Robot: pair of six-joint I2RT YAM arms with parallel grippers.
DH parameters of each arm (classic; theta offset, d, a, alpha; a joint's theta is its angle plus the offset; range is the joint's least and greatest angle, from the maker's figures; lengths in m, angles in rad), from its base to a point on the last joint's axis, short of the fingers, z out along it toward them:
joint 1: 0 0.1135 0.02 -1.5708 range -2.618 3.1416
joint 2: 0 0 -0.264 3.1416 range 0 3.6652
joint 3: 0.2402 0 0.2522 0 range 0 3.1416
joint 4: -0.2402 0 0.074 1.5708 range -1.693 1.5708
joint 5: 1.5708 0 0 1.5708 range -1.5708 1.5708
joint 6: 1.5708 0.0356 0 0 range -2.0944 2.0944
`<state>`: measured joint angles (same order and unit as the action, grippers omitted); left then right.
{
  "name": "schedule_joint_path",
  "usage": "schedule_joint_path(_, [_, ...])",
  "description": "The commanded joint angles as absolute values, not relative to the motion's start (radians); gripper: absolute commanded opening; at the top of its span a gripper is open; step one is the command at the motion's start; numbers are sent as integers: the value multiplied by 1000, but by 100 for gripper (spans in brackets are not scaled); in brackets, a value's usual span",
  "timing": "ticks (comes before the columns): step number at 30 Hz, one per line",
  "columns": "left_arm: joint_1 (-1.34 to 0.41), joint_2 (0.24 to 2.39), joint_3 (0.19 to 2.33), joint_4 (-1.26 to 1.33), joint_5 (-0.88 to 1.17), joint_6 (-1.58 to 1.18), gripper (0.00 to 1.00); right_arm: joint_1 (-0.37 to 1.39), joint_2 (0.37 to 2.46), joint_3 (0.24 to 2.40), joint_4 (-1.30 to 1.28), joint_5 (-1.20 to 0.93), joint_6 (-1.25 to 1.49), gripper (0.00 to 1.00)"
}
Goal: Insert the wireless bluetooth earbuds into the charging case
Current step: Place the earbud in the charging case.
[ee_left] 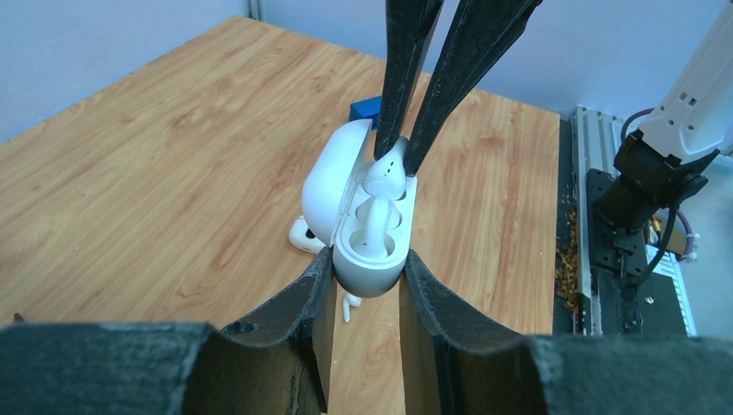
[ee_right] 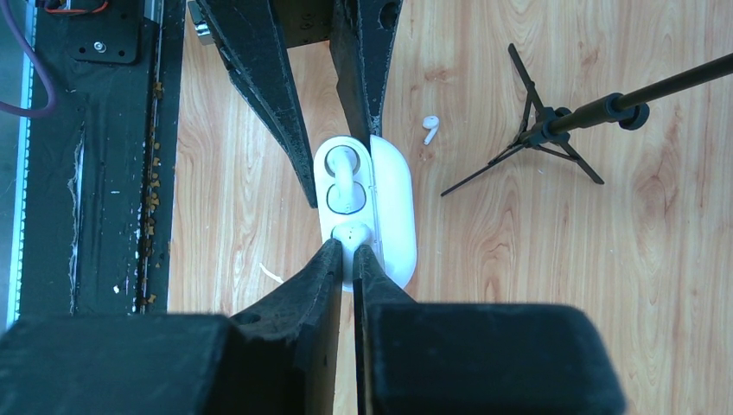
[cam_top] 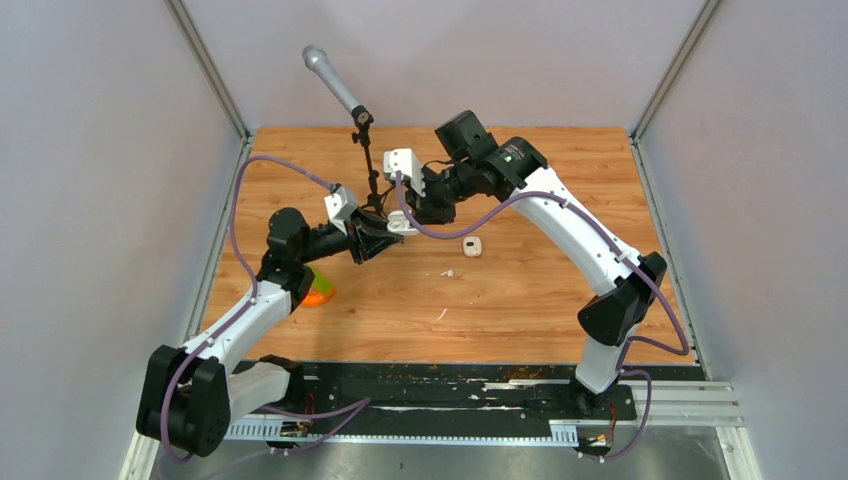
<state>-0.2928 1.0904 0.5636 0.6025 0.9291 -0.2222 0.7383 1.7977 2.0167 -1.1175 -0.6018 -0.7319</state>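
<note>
Charging case: a smooth white oval plastic charging case point(ee_left: 370, 275), held up off the light wooden table point(cam_top: 540, 320) between the two arms.
Lid: the hinged white lid point(ee_right: 395, 203) is swung open on the side of the case away from the arm bases.
Left gripper: the left gripper point(ee_left: 367, 262) has its black fingers set apart by the width of the case. They are clamped on the two sides of its lower shell.
Right gripper: the right gripper point(ee_right: 347, 251) meets the case at the end opposite the left gripper. Its jaws are nearly together, nipping the pinched earbud.
Pinched earbud: a tiny glossy white plastic bud point(ee_right: 352, 233) at the well of the case farthest from the left gripper. Its head stands above the rim, and how deep it sits cannot be told.
Seated earbud: a second glossy white bud point(ee_right: 342, 180) lies in the case's other well, with its stem toward the middle of the case.
Loose bud: a small white stemmed bud point(ee_right: 430, 129) lies on the table just beyond the lid side of the case.
White rounded square: a small white rounded square with a dark centre point(cam_top: 473, 246) lies on the table near the case, to its right.
Microphone stand: a black tripod stand point(ee_right: 540, 134) carrying a grey microphone point(cam_top: 325, 68) stands behind the case.
Thin white sliver: a thin white sliver point(ee_right: 270, 273) lies on the table on the side of the case toward the arm bases.
Orange object: a small orange object point(cam_top: 318, 294) lies well apart from the case, to its left.
</note>
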Motion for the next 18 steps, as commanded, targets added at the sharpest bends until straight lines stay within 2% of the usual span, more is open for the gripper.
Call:
schedule_joint_path(1, [-297,1091,584,639,914,-229,0,747,1802,2022,-1112,-610,-745,9])
schedule_joint_path(14, [-296,1088,579,638,916,-229,0,748,1808,2027,-1157,-591,-787,9])
schedule_joint_path(18, [-296,1085,578,637,916,-229,0,747,1817,2037,-1152,-596,-775,14])
